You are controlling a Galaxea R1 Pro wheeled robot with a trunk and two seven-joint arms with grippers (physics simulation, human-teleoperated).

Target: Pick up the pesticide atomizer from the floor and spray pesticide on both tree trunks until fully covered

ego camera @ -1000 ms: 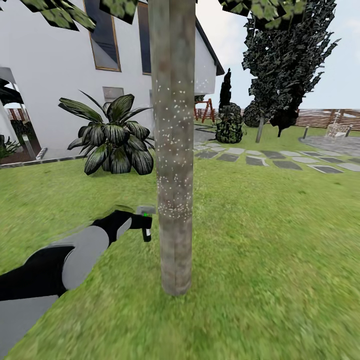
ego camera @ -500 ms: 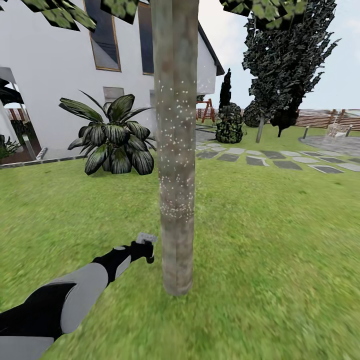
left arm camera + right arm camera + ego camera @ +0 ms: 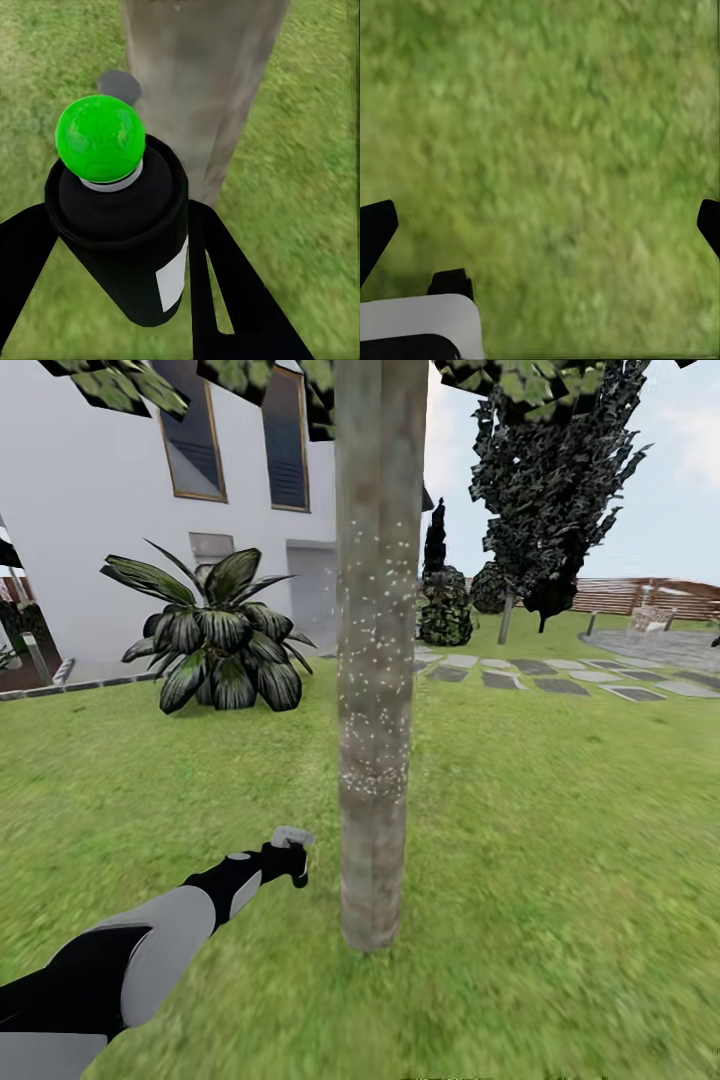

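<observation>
Pesticide atomizer is sitting pinched between the left gripper fingers, held low beside the tree trunk and pointing at its base. White speckles are covering the trunk's middle and upper stretch; the bottom is looking bare. Right gripper is hanging spread over grass. I'd judge the second tree is remaining.
</observation>
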